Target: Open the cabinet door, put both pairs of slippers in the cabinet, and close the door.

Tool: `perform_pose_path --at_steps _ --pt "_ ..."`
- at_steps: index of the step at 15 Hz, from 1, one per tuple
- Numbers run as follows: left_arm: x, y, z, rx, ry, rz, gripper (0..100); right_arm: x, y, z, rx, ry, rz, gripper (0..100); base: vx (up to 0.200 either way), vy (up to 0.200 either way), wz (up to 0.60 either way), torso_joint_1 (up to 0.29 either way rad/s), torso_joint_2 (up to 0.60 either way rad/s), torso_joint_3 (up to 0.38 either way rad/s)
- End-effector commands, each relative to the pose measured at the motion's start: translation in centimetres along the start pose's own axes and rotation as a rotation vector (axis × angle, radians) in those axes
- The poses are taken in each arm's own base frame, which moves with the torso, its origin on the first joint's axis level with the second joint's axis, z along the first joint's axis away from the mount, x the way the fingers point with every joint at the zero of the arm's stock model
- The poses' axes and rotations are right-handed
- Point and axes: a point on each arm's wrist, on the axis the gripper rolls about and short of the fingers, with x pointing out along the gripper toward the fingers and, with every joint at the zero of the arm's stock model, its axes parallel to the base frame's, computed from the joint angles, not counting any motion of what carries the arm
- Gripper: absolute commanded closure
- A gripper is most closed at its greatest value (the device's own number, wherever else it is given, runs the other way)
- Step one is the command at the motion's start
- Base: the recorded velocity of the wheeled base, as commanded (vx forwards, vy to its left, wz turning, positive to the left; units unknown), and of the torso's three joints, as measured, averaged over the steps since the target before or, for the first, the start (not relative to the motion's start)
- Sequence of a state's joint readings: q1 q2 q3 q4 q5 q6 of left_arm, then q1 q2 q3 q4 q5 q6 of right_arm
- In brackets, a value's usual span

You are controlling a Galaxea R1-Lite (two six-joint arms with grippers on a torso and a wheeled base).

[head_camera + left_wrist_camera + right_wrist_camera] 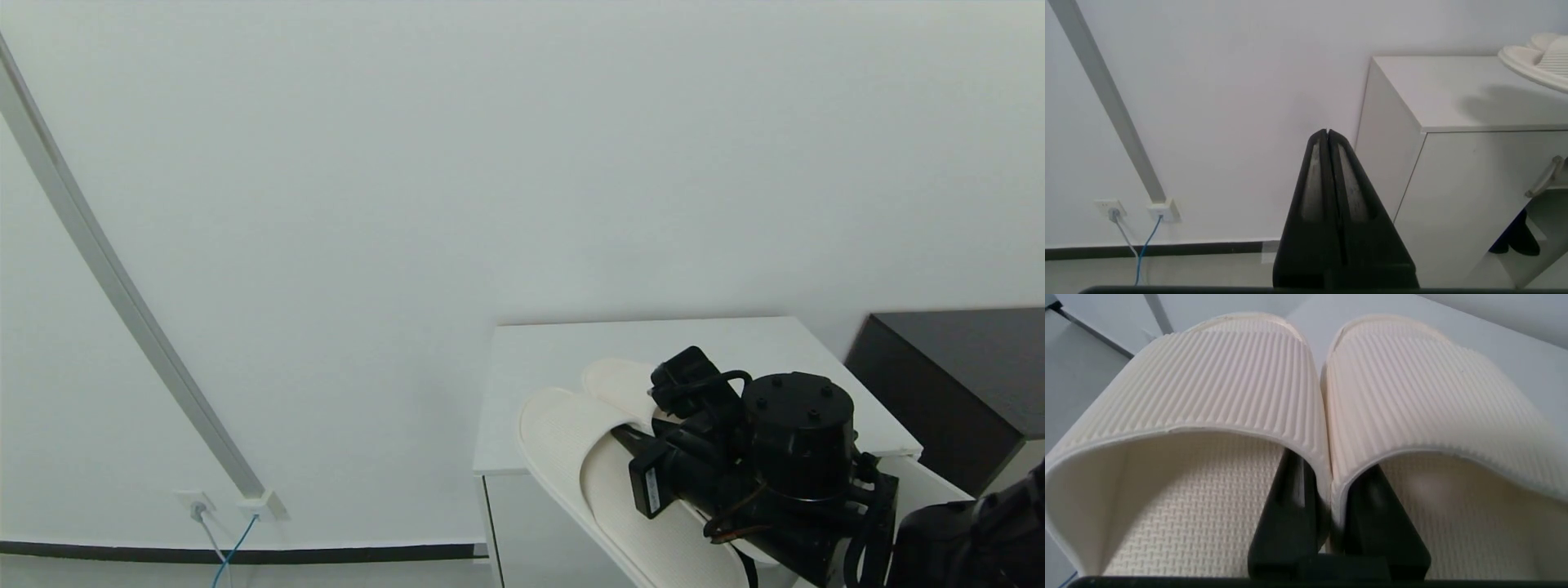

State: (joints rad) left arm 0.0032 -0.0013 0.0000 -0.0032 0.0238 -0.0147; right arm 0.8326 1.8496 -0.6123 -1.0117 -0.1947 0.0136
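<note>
A pair of white ribbed slippers [563,433] hangs tilted over the front edge of the white cabinet [653,343]. My right gripper [1329,502] is shut on them, one finger inside each slipper [1241,400], pinching their inner walls together. In the left wrist view the slippers' toes [1539,57] show over the cabinet top [1445,90]. My left gripper [1328,140] is shut and holds nothing, off to the cabinet's left and facing the wall. The cabinet front carries a handle [1549,175], with a dark, rounded object below it. A white door panel [931,482] stands out at the cabinet's right.
A dark cabinet [955,376] stands right of the white one. The wall carries a grey cable duct [122,294] and sockets with cables [196,502] near the floor on the left. Open floor lies left of the cabinet.
</note>
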Motion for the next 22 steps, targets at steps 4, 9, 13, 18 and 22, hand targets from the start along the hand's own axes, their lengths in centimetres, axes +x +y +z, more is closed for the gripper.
perform_pose_path --at_steps 4,9,13,18,22 --pt "0.0 0.0 0.0 -0.001 0.001 0.001 100 -0.1 0.0 -0.3 -0.002 0.009 0.000 100 -0.200 0.000 0.00 0.006 0.01 -0.002" --pt "0.0 0.0 0.0 -0.001 0.001 0.001 100 0.3 -0.4 -0.4 0.002 0.015 -0.010 100 -0.200 0.000 0.00 -0.009 0.00 0.004" --pt "0.0 0.0 0.0 -0.001 0.001 0.001 100 0.3 -1.0 -0.2 0.009 0.010 0.046 100 0.000 0.000 0.00 0.000 0.00 0.000" --pt "0.0 0.0 0.0 -0.001 0.001 0.001 100 0.4 -1.1 -0.4 0.008 0.017 0.044 100 0.000 0.000 0.00 0.000 0.00 0.000" --pt "0.0 0.0 0.0 -0.001 0.001 0.001 100 0.3 -1.1 -0.6 0.005 0.023 0.044 100 0.000 0.000 0.00 0.000 0.00 0.000"
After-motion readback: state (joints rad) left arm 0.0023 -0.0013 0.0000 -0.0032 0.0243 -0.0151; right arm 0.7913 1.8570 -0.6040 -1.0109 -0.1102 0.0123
